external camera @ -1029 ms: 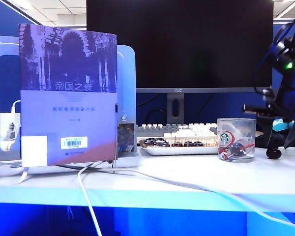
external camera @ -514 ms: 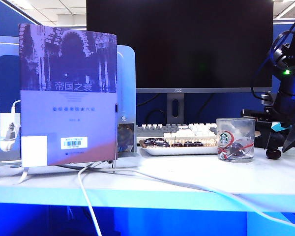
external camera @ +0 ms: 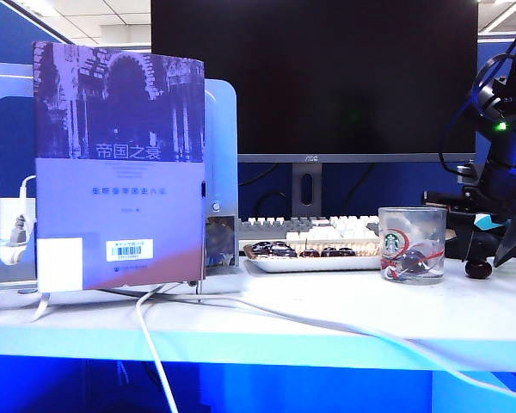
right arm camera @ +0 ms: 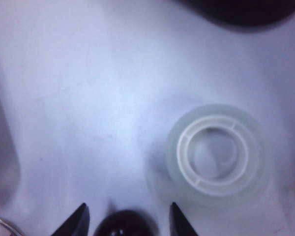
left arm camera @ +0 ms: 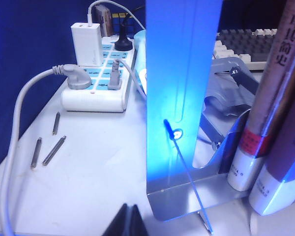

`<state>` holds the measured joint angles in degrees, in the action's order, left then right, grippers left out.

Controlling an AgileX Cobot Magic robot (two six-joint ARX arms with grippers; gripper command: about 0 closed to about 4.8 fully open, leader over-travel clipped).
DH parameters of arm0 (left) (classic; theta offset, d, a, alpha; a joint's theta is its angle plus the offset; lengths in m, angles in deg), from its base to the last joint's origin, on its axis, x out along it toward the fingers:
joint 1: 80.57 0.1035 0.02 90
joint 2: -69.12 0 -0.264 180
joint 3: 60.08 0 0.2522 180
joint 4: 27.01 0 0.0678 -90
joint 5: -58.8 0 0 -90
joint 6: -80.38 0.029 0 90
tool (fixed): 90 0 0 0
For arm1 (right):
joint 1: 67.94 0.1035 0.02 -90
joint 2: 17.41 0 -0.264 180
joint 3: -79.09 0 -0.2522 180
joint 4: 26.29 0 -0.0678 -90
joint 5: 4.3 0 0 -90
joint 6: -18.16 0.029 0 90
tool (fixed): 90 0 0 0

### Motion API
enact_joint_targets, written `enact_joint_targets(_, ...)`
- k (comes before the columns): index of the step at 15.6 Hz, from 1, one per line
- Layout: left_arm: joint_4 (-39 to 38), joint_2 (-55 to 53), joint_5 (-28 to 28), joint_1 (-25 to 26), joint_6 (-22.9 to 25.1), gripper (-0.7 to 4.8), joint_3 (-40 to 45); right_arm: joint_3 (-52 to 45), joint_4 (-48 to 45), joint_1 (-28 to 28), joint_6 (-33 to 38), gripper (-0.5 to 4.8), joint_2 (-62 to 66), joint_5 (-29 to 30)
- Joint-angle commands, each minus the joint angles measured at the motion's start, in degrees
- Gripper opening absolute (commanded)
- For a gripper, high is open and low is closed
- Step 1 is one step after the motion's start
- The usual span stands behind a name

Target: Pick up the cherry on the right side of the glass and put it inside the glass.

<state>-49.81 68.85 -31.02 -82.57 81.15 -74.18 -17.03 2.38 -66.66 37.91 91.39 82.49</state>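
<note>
Right arm [external camera: 499,163]: black body, dark cables looping off its upper part, small green indicator light [external camera: 502,126] lit on the housing. Right gripper [right arm camera: 128,219]: two black pointed fingertips [right arm camera: 78,220], tapering to sharp tips. Left gripper [left arm camera: 128,222]: black wedge-shaped tip only; rest out of frame.

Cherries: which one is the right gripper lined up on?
The lone cherry on the table right of the glass, not those on the white tray. It sits between the open right gripper fingertips, not yet gripped.
</note>
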Motion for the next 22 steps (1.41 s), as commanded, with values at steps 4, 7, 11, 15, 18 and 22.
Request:
enact_joint_targets(4, -0.68, 0.17, -0.22, 0.04, 0.26, -0.05, 0.04, -0.35, 5.73, -0.11, -2.45, 2.20, 0.55, -4.57)
enact_joint_targets(7, -0.68, 0.17, -0.22, 0.04, 0.26, -0.05, 0.04, -0.35, 5.92, -0.04, -3.41, 2.20, 0.55, -4.37)
enact_joint_targets(11, -0.68, 0.17, -0.22, 0.04, 0.26, -0.05, 0.04, -0.33, 5.73, -0.02, -3.56, 2.20, 0.55, -1.01)
enact_joint_targets(15, -0.68, 0.17, -0.22, 0.04, 0.26, -0.05, 0.04, -0.33, 5.16, -0.11, -3.54, 2.20, 0.55, -4.17)
enact_joint_targets(18, -0.68, 0.17, -0.22, 0.04, 0.26, -0.05, 0.04, -0.33, 4.24, -0.11, -3.13, 2.20, 0.55, -6.38)
enact_joint_targets(22, -0.68, 0.17, -0.22, 0.04, 0.26, -0.05, 0.04, -0.33, 0.74, -0.09, 0.68, 2.20, 0.48, -2.78)
